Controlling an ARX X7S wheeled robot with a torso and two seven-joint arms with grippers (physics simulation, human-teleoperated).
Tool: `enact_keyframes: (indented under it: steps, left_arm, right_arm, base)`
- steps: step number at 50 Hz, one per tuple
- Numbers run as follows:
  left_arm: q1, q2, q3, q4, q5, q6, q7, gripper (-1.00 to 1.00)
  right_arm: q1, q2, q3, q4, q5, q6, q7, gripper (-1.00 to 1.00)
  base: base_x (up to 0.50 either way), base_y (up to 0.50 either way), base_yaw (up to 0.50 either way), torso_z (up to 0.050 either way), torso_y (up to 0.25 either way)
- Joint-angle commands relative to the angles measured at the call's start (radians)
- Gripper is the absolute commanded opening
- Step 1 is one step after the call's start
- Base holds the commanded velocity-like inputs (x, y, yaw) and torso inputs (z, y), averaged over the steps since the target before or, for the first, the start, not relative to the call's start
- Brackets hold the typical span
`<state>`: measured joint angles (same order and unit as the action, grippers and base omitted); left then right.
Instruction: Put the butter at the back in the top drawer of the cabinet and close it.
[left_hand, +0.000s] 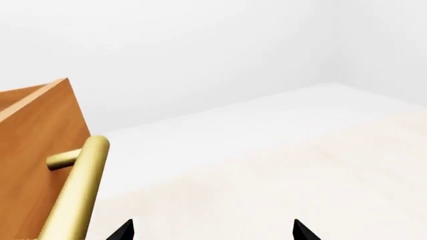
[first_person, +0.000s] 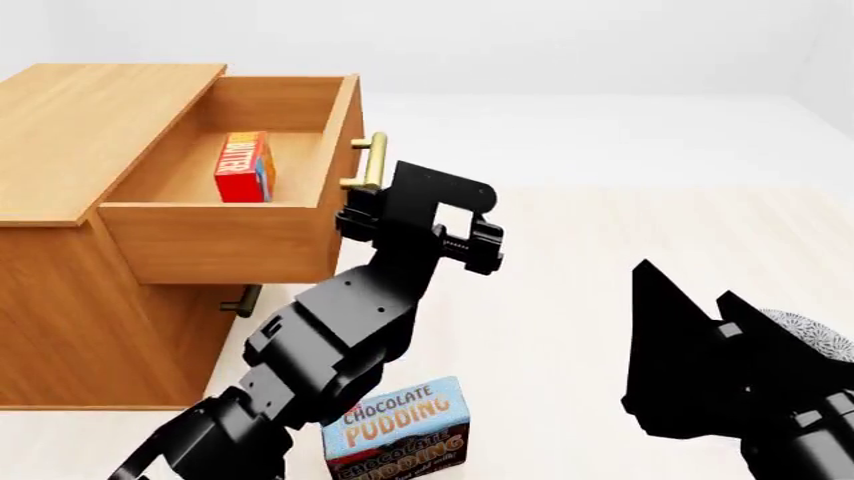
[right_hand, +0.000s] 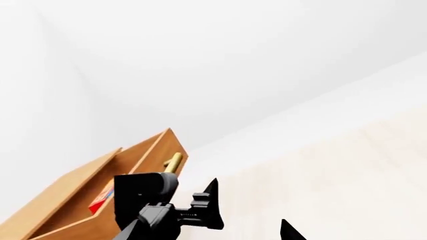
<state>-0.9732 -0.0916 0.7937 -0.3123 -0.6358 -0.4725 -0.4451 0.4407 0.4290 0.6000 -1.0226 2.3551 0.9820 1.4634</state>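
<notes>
The butter (first_person: 244, 167) stood inside the top drawer (first_person: 227, 245), pulled well out of the cabinet (first_person: 80, 130). The left hand (left_hand: 212, 231), fingers spread wide and empty, hovered just beside the drawer's brass handle (first_person: 375, 160). The right hand (right_hand: 248, 212) was also open, away from the cabinet.

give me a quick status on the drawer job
Left tool open beside the brass handle, right tool open, idle. Butter inside top drawer, drawer open. Nothing blocking.
</notes>
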Motion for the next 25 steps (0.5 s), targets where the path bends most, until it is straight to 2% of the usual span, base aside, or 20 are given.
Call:
enact_keyframes:
  steps: [1, 25]
  left_arm:
    - [-0.033, -0.050, -0.036, -0.094, 0.004, 0.033, 0.022, 1.00]
    - [-0.031, -0.174, -0.074, -0.132, 0.002, 0.060, 0.051, 1.00]
  right_arm:
    - [0.011, 0.002, -0.004, -0.008, 0.013, -0.014, 0.010, 1.00]
    - [0.028, -0.023, -0.047, 0.001, -0.013, 0.002, 0.034, 1.00]
  base:
    - [0.00, 0.00, 0.00, 0.000, 0.000]
    - [0.01, 0.00, 0.00, 0.000, 0.000]
